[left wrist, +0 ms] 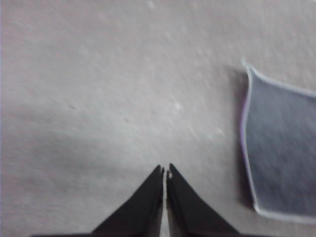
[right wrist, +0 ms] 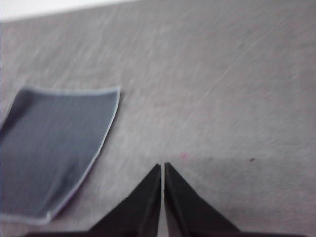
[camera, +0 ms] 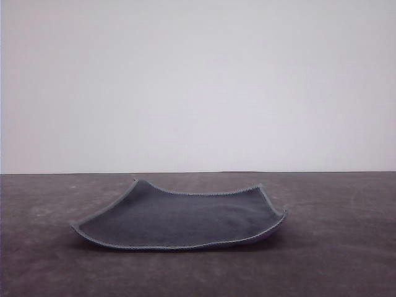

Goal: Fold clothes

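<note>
Cloth (camera: 179,218) lies flat, grey side up, at lower centre; my 2 grippers, left (left wrist: 165,170) and right (right wrist: 163,167), hang pinched empty, flanking it.

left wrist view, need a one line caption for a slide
Left gripper, fingertips shut, hangs over the bare grey table, apart from the unfolded cloth lying dark-grey side up.

1. The cloth (camera: 179,216) lies spread on the table (camera: 334,247), lower centre of the front frame, somewhat left of the middle
2. Bare table lies left, right and before it; a wall (camera: 198,80) stands behind the table's far edge
3. The left gripper (left wrist: 164,170) hangs over bare table, apart from the cloth (left wrist: 281,158)
4. The right gripper (right wrist: 162,167) hangs over bare table, apart from the cloth (right wrist: 54,158)
</note>
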Robot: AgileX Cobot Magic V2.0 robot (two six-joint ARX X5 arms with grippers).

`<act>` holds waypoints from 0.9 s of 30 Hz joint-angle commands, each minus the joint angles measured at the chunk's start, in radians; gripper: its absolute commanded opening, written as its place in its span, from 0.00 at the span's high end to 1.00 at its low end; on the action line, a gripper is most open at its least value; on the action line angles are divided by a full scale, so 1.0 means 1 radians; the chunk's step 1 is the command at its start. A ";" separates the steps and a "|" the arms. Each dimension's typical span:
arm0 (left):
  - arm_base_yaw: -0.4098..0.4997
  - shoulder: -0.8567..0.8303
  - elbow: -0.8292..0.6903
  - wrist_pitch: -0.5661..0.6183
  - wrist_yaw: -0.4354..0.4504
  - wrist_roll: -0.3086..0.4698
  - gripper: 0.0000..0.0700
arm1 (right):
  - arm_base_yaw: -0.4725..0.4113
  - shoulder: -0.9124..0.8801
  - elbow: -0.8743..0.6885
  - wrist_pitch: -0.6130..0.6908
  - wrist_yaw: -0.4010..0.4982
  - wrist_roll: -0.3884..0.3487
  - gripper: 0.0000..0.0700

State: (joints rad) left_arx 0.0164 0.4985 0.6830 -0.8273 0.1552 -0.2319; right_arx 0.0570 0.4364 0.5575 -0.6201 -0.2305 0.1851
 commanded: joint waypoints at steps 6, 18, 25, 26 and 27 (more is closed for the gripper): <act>-0.155 0.055 0.019 0.028 0.021 0.082 1.00 | 0.094 0.101 0.014 0.052 -0.026 -0.073 0.99; -0.305 0.096 0.025 0.115 0.022 0.149 0.84 | 0.237 0.124 0.014 0.096 -0.032 -0.117 0.94; -0.305 0.087 0.025 0.124 0.021 0.125 0.32 | 0.237 0.123 0.014 0.103 -0.031 -0.114 0.42; -0.305 0.087 0.025 0.124 0.021 0.117 0.32 | 0.237 0.123 0.014 0.104 -0.031 -0.111 0.41; -0.305 0.087 0.025 0.124 0.021 0.111 0.32 | 0.237 0.123 0.014 0.104 -0.031 -0.108 0.41</act>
State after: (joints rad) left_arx -0.2848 0.5823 0.6868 -0.7135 0.1749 -0.1046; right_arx 0.2897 0.5579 0.5579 -0.5312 -0.2607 0.0753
